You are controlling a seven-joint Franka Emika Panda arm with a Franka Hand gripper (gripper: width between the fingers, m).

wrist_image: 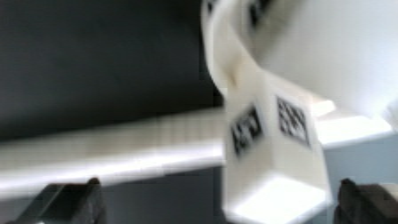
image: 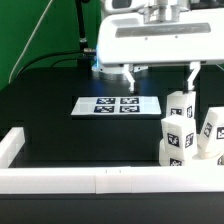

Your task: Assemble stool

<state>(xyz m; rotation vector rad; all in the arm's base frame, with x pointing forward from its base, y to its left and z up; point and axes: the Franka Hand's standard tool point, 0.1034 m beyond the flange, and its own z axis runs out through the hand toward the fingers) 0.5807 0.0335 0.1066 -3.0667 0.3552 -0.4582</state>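
Three white stool legs with black-and-white tags stand close together at the exterior view's right: one behind (image: 181, 104), one in front (image: 177, 136) and one at the frame's edge (image: 214, 126). A low white part (image: 166, 152) shows at their foot; I cannot tell whether it is the seat. My gripper (image: 160, 77) hangs open above and slightly behind the legs, holding nothing. In the wrist view a tagged leg (wrist_image: 267, 118) rises between the dark fingertips (wrist_image: 71, 202), nearer to one of them, and the gripper (wrist_image: 217, 205) touches nothing.
The marker board (image: 118, 105) lies flat on the black table, toward the exterior view's left of the legs. A long white rail (image: 90, 181) borders the table's front and turns up the left side (image: 10, 148). The rail (wrist_image: 125, 146) also crosses the wrist view.
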